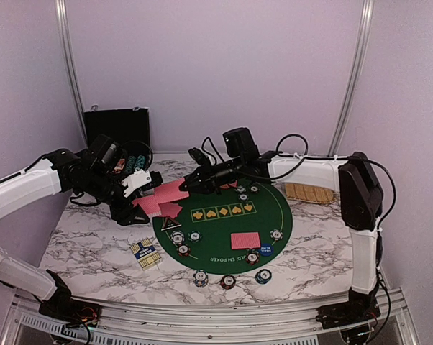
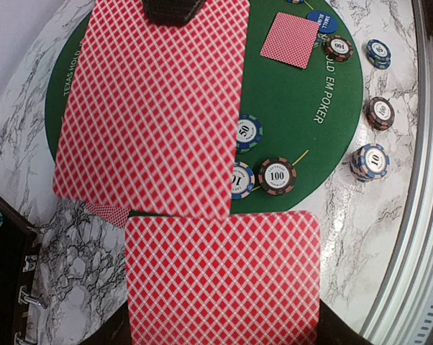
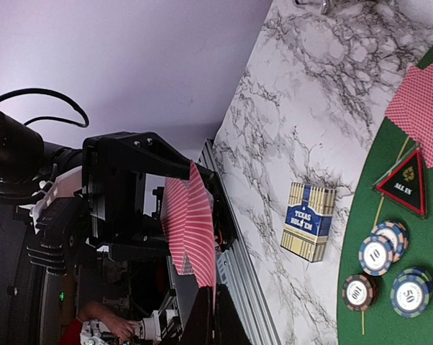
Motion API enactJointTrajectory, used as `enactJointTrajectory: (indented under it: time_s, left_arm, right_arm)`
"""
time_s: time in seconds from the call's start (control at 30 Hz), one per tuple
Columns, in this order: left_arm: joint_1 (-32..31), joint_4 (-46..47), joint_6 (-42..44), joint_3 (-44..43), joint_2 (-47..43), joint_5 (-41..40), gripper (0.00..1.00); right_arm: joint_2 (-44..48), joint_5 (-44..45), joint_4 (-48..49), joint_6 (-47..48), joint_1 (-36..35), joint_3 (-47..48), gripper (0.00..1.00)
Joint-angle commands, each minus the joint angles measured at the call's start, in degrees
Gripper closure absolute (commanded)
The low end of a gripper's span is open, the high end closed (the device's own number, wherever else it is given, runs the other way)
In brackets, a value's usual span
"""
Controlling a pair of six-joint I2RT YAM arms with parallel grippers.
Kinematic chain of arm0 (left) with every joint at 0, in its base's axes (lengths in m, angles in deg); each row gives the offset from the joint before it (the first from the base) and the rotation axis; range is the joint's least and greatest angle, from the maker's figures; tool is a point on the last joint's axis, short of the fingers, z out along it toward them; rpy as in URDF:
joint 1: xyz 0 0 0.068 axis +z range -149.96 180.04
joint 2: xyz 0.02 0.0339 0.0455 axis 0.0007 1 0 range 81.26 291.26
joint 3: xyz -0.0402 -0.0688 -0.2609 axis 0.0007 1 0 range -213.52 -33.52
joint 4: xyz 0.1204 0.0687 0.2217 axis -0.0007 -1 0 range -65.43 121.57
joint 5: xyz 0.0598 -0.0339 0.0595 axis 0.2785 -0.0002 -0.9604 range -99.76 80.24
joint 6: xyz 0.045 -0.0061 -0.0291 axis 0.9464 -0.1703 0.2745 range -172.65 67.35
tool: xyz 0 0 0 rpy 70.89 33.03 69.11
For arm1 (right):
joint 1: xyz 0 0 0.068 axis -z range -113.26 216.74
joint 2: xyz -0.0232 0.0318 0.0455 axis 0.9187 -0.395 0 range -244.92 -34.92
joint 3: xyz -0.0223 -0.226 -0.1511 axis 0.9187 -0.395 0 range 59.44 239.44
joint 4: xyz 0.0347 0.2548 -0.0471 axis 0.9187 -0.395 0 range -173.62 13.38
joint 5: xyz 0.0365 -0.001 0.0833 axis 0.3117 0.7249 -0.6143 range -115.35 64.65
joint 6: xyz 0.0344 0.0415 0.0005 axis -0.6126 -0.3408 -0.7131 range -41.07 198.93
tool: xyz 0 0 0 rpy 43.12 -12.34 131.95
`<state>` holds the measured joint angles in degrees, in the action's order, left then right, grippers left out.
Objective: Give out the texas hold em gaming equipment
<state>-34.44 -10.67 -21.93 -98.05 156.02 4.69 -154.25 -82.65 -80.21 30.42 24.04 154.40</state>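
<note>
My left gripper (image 1: 135, 188) holds red-backed playing cards (image 2: 224, 277) above the mat's left edge. My right gripper (image 1: 189, 185) is shut on another red-backed card (image 2: 152, 108), held right beside the left one's cards; that card shows edge-on in the right wrist view (image 3: 202, 248). Two card piles lie on the green mat (image 1: 224, 223), and another card (image 1: 170, 210) lies at its left edge. Striped chips (image 2: 277, 175) sit on the mat by the black triangular button (image 3: 406, 180). A blue button (image 1: 265, 249) lies near the front pile. Three chip stacks (image 1: 228, 281) stand off the mat in front.
A blue and gold card box (image 1: 144, 251) lies left of the mat. The black hinged case (image 1: 117, 126) stands open at the back left with chips in it. The tan woven tray (image 1: 310, 192) is at the right. A metal rail (image 1: 202, 316) runs along the front edge.
</note>
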Motion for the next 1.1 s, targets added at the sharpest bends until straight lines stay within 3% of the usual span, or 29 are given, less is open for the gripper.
enactJointTrajectory:
  time_s: [0.0,0.3,0.53,0.73,1.07]
  left_arm:
    - [0.29,0.78,0.39,0.37,-1.42,0.04,1.00]
    - [0.38,0.75,0.48,0.46,-1.42,-0.02,1.00]
    - [0.47,0.81,0.30,0.37,-1.45,0.16,1.00]
    - [0.55,0.75,0.00,0.44,-1.42,0.44,1.00]
    - [0.64,0.78,-0.31,0.37,-1.26,0.84,1.00]
  right_arm:
    - [2.91,0.74,-1.63,2.33,3.84,-0.73,1.00]
    - [-0.62,4.30,-4.50,5.74,13.56,1.68,1.00]
    - [-8.95,10.47,-9.89,9.72,19.40,10.21,1.00]
    - [-15.04,15.02,-12.45,10.90,21.96,18.71,1.00]
    - [-21.38,18.49,-13.77,11.04,22.71,23.99,1.00]
